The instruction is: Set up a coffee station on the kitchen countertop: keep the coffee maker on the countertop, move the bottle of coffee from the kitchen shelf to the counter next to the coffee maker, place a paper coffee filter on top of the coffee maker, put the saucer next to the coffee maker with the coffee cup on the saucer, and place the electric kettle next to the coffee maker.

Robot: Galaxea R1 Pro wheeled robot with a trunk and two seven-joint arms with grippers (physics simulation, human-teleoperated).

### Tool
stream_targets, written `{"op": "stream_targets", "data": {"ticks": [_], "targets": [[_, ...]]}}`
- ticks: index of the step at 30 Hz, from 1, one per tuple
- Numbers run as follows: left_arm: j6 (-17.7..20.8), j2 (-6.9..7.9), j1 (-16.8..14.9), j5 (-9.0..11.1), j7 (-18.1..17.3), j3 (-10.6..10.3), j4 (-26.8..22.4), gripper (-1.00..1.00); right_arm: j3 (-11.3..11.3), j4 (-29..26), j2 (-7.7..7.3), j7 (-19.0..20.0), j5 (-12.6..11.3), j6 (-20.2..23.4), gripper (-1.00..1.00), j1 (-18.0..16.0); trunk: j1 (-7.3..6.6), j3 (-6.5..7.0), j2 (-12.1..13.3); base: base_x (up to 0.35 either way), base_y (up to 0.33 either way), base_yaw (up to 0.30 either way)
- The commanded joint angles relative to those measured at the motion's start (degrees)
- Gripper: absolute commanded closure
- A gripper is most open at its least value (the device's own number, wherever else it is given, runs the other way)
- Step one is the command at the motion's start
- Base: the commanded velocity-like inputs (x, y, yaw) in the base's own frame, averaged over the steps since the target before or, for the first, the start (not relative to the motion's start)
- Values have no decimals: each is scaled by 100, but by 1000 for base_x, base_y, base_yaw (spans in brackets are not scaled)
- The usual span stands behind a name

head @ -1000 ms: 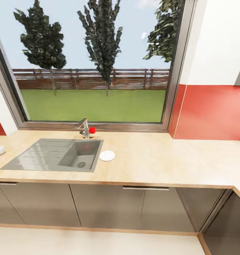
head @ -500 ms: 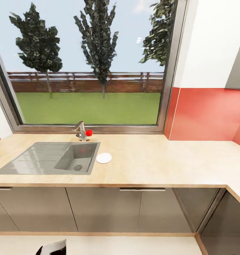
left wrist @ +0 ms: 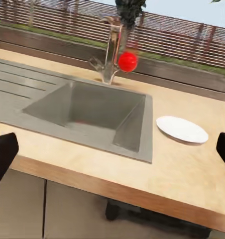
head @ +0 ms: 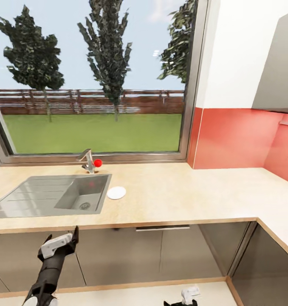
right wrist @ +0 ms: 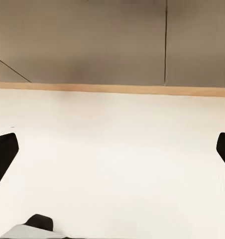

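A white saucer [head: 116, 193] lies flat on the wooden countertop [head: 182, 195], just right of the sink [head: 55, 197]. In the left wrist view the saucer [left wrist: 182, 129] rests beyond the sink's corner. My left gripper [head: 69, 241] hangs below the counter's front edge, before the cabinet doors, open with nothing between its black fingertips [left wrist: 3, 155]. My right gripper [head: 183, 297] is low over the pale floor at the picture's bottom edge, also open, its fingertips [right wrist: 3, 157] wide apart.
A faucet [head: 88, 160] with a red knob [head: 97, 162] stands behind the sink under a large window. The counter turns a corner at the right [head: 280, 225] below a red backsplash. A grey wall cabinet [head: 280, 72] hangs top right. Grey cabinet doors [head: 161, 250] run under the counter.
The camera has swung to the right, so the whole picture shifted left. My left arm has risen into view below the counter, and my right gripper has appeared at the bottom edge.
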Motion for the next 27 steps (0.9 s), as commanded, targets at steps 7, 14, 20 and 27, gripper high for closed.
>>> {"op": "stream_targets", "data": {"ticks": [7, 14, 20, 27], "targets": [[1070, 13, -1092, 52, 23, 119, -282, -100, 34, -971, 71, 10, -51, 0, -100, -3, 2, 11, -2, 0, 0, -32], [2149, 39, -2100, 81, 10, 323, -299, -100, 52, -2414, 69, -1, -53, 57, -100, -3, 2, 12, -2, 0, 0, -2], [3187, 388, -2764, 114, 6, 359, -294, -100, 45, -3746, 69, -13, -56, 621, -100, -3, 2, 12, -2, 0, 0, 0], [4257, 800, -3223, 457, -6, 530, -245, -100, 17, -4980, 83, -19, -71, 1635, -100, -3, 2, 12, -2, 0, 0, 0]]}}
